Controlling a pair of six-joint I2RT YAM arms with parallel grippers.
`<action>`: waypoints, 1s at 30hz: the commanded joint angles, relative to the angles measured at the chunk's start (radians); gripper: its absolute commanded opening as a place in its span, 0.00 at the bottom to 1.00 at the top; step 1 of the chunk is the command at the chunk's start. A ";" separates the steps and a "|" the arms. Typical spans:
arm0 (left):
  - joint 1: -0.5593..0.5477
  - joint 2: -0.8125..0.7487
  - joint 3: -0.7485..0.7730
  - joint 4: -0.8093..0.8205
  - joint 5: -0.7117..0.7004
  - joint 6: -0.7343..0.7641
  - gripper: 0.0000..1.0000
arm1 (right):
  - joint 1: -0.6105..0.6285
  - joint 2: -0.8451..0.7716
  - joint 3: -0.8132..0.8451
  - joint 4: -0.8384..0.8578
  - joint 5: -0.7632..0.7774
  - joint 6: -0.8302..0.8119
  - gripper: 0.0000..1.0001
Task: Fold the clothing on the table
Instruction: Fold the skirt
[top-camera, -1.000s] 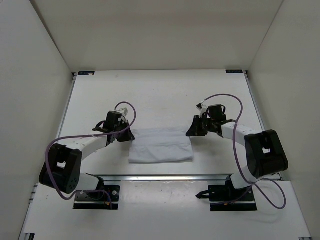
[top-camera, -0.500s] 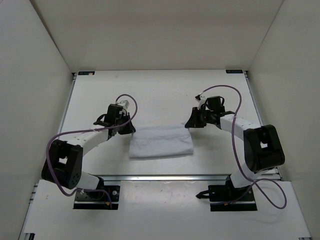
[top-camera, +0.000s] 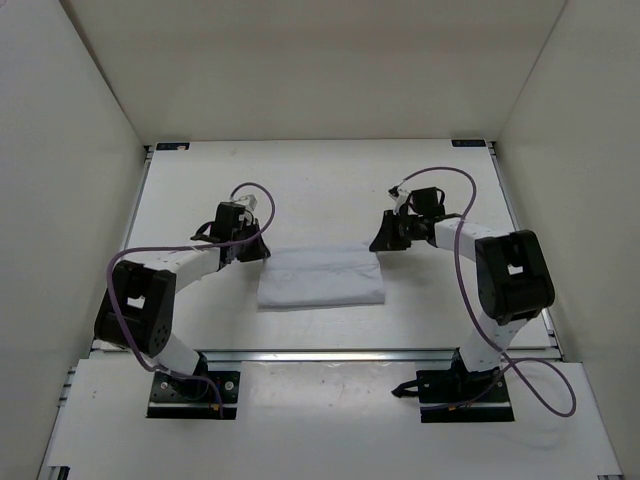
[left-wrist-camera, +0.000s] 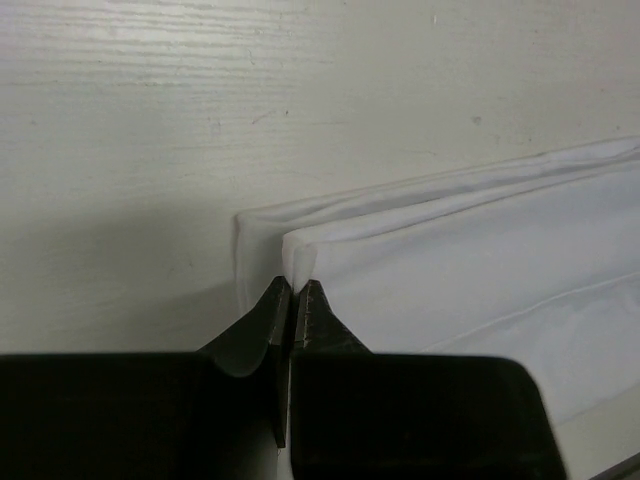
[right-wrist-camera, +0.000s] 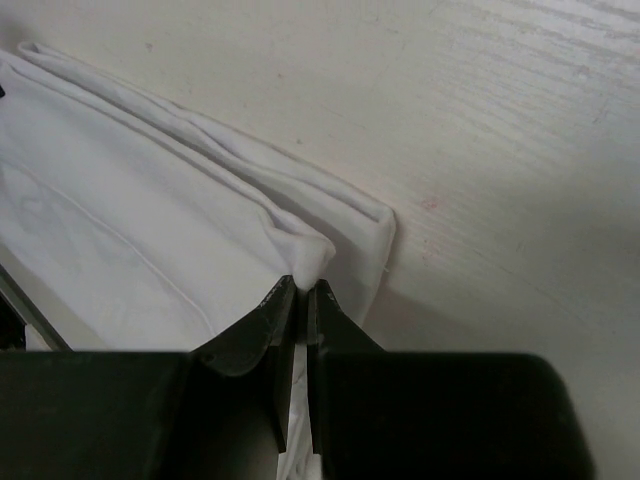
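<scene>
Left end effector (top-camera: 256, 252) sat at the far-left corner of the clothing (top-camera: 322, 278). Its tips were pressed together and pinching a fabric corner, plain in the left wrist view (left-wrist-camera: 293, 290). The pinched upper layer there (left-wrist-camera: 480, 270) ended just inside a lower layer that lay flat on the surface (top-camera: 320, 190).

The clothing was a white rectangle at mid-surface, between the two arms and near of both end effectors. Its long axis ran left to right, and it was already doubled over.

Right end effector (top-camera: 378, 245) was at the far-right corner, tips likewise closed and nipping the upper layer's corner (right-wrist-camera: 302, 290), with the rest of the fabric (right-wrist-camera: 130, 230) spreading away to the left and near. Whether either pinch took one ply or several couldn't be told, since the tips hid it.

Key relation: each arm held its own far corner, so neither was nearer, and the fabric ran inward and toward the near side from both grips. With the held edge almost matched to the lower edge, the fold looked close to laid. Any next move would probably have to keep both corners level along that left-right axis.
</scene>
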 joint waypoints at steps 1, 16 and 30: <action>0.027 0.016 0.049 0.036 -0.043 0.022 0.00 | -0.017 0.020 0.057 0.026 0.025 -0.018 0.00; 0.027 0.090 0.162 0.010 -0.066 0.076 0.56 | -0.050 0.052 0.118 -0.007 -0.021 -0.045 0.47; -0.024 -0.122 0.161 -0.008 0.041 0.025 0.00 | -0.003 -0.164 0.123 -0.033 -0.019 -0.024 0.00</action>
